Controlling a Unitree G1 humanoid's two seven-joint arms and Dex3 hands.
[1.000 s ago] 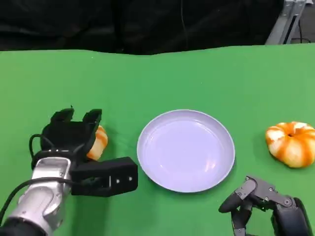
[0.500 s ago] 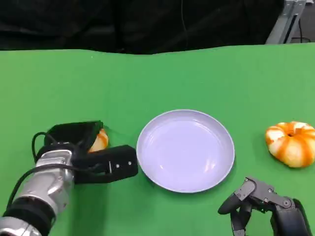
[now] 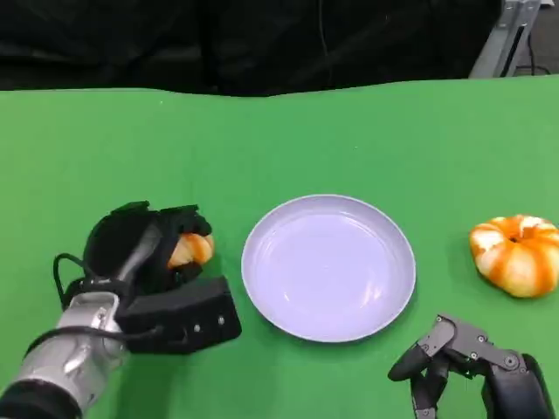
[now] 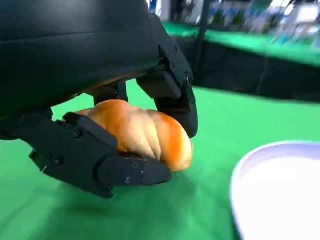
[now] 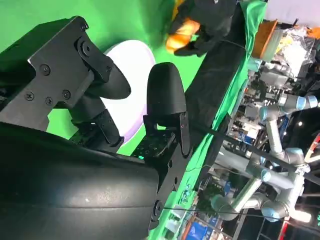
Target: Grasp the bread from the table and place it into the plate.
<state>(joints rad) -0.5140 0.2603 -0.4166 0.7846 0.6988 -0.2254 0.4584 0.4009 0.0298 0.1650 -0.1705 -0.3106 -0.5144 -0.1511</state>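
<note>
An orange-and-cream bread roll (image 3: 189, 250) (image 4: 142, 132) sits in my left hand (image 3: 144, 262), whose fingers (image 4: 107, 167) wrap it from both sides just left of the plate. In the left wrist view the bread looks to be still on the green cloth. The lilac plate (image 3: 288, 288) (image 4: 250, 175) lies at the table's middle with nothing in it. My right hand (image 3: 476, 362) hangs near the front right, holding nothing, fingers apart. The right wrist view shows the plate (image 5: 132, 55) and the bread (image 5: 182, 32) in my left hand far off.
A second, pumpkin-shaped bread (image 3: 517, 254) lies at the right edge of the green table (image 3: 349, 140). Behind the table's far edge is a dark curtain, with a metal frame (image 3: 515, 35) at the back right.
My left hand has closed its fingers round the bread roll, shifting it a little toward the plate. The right hand has stayed put.
</note>
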